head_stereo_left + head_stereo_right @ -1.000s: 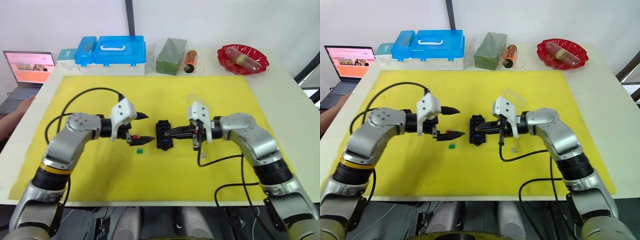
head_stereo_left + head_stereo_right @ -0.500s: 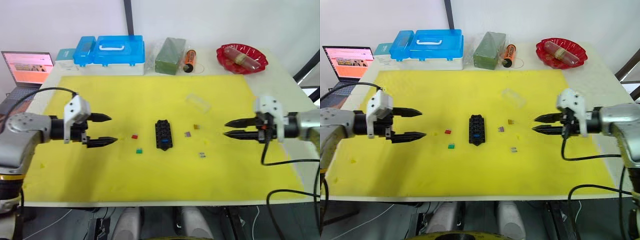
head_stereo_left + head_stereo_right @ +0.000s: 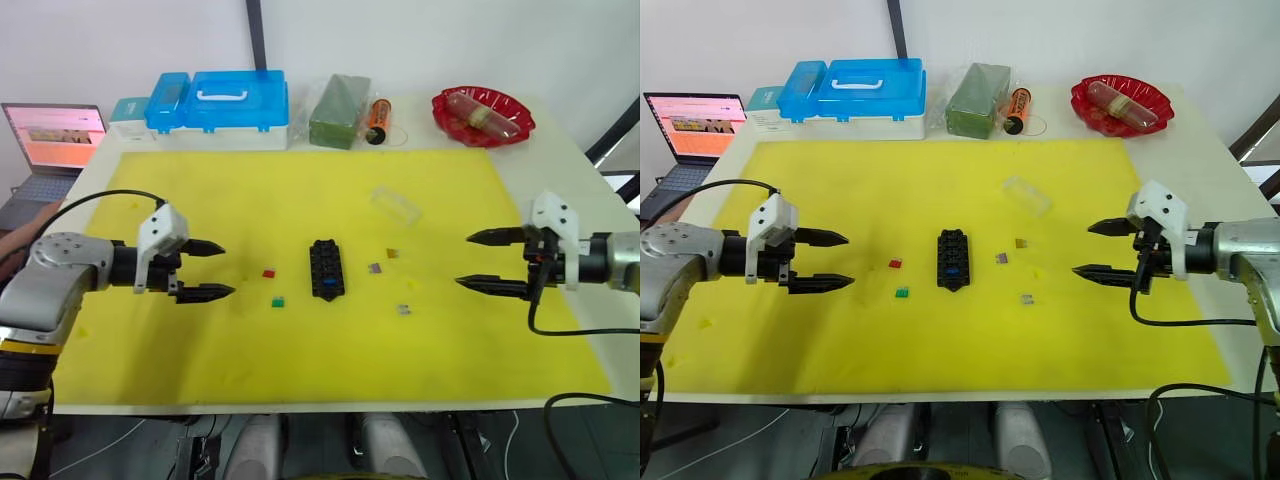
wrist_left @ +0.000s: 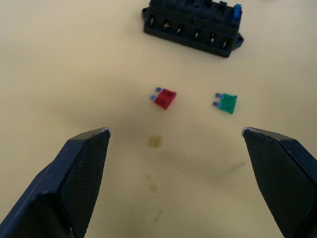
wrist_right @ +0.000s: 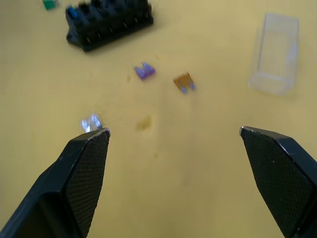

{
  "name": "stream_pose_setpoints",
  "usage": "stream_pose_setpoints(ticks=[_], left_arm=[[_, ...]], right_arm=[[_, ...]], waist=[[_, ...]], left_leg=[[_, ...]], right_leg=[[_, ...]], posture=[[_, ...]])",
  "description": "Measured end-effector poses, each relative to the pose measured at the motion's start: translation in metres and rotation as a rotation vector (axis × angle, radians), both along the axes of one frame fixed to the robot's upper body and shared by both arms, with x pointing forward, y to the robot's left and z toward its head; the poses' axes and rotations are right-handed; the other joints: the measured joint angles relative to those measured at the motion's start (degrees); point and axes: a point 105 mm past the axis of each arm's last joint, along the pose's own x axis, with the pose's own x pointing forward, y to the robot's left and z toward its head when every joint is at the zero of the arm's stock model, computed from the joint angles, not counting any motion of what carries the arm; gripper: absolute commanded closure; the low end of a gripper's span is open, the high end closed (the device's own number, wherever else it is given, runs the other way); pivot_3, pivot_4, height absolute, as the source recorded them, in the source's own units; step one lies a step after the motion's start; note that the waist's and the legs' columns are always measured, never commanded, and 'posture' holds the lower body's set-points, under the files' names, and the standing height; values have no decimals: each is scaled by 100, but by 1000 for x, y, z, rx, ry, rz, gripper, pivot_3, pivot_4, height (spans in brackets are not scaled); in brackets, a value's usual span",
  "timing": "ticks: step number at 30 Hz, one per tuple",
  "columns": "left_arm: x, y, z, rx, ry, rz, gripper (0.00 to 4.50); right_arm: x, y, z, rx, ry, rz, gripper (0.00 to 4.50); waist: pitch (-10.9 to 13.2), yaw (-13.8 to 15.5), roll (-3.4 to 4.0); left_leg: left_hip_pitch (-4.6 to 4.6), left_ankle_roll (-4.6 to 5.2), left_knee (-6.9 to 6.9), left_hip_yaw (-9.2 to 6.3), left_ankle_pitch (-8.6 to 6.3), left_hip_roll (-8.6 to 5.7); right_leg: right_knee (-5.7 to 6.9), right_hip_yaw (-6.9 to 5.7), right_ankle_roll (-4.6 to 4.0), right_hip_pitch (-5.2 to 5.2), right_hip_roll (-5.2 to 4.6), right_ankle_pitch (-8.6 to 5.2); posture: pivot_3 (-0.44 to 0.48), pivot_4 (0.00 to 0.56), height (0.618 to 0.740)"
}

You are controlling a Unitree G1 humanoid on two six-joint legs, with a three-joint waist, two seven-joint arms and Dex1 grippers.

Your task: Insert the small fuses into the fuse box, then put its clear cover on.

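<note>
The black fuse box [image 3: 326, 268] lies in the middle of the yellow mat [image 3: 300, 190], with a blue fuse [image 4: 237, 9] seated in one end slot. Left of it lie a red fuse [image 3: 268, 272] and a green fuse [image 3: 278, 300]. On its right lie a purple fuse [image 3: 375, 268], an orange fuse [image 3: 393, 253] and a grey fuse [image 3: 404, 310]. The clear cover [image 3: 396, 206] rests further back on the right. My left gripper [image 3: 215, 270] hovers open at the mat's left, my right gripper [image 3: 478, 261] open at its right; both are empty.
Along the table's back edge stand blue-lidded storage boxes [image 3: 220, 105], a bagged green block [image 3: 340, 112], an orange tube [image 3: 379, 120] and a red dish [image 3: 484, 115]. A laptop [image 3: 52, 135] sits off the left side. Cables hang from both arms.
My right gripper, shut at the fuse box a second ago, has pulled back to the mat's right side and opened wide. The left gripper has retreated left, still open.
</note>
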Motion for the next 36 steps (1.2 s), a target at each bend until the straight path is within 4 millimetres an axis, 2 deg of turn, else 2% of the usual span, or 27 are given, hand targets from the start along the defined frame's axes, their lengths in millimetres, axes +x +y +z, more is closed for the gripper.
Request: stream_pose_setpoints(ticks=[5, 9, 12, 15, 16, 19, 26, 36], left_arm=[[11, -19, 5, -154, 167, 23, 0], [22, -12, 3, -236, 349, 118, 0], [28, -16, 7, -322, 474, 152, 0], [29, -10, -4, -354, 602, 213, 0], [29, -9, -9, -361, 640, 233, 0], [30, -9, -21, -375, 706, 267, 553], [35, -14, -23, -393, 757, 292, 553], [35, -29, -25, -415, 818, 250, 553]], right_arm=[[-3, 45, 10, 26, -69, 135, 38], [-5, 80, 4, 34, -86, 220, 38], [-5, 100, 8, 42, -126, 272, 38], [-5, 116, 6, 61, -134, 293, 38], [-4, 118, 3, 62, -125, 288, 38], [-3, 121, 0, 61, -113, 278, 0], [0, 120, -2, 67, -122, 233, 0], [-9, 127, -2, 100, -90, 232, 0]], waist=[[4, 8, -7], [7, -13, -7], [7, -6, -7], [6, -9, -8], [6, -8, -8], [6, 4, -8], [6, 19, -8], [6, 25, -8]], left_leg=[[-1, 0, 1, -8, 0, -2], [-9, 0, 1, -8, 0, -2], [-11, 0, 2, -14, 0, -4], [-13, 1, 2, -17, 0, -5], [-16, 0, 2, -18, 0, -5], [-28, 0, 9, -24, 0, -5], [-39, 0, 21, -35, 0, -8], [-44, 0, 23, -41, 0, -10]], right_leg=[[1, -5, 8, 2, 5, 2], [3, -5, 10, -8, 5, 3], [3, -9, 11, -6, 5, 2], [3, -9, 13, -8, 4, 2], [3, -9, 13, -9, 4, 2], [5, -12, 12, -16, 4, 2], [6, -21, 11, -17, 3, 3], [5, -26, 12, -17, 0, 3]], posture=[[0, 150, 740], [0, 150, 740], [0, 150, 740], [0, 150, 740], [0, 150, 740], [0, 150, 740], [0, 150, 740], [0, 150, 740]])
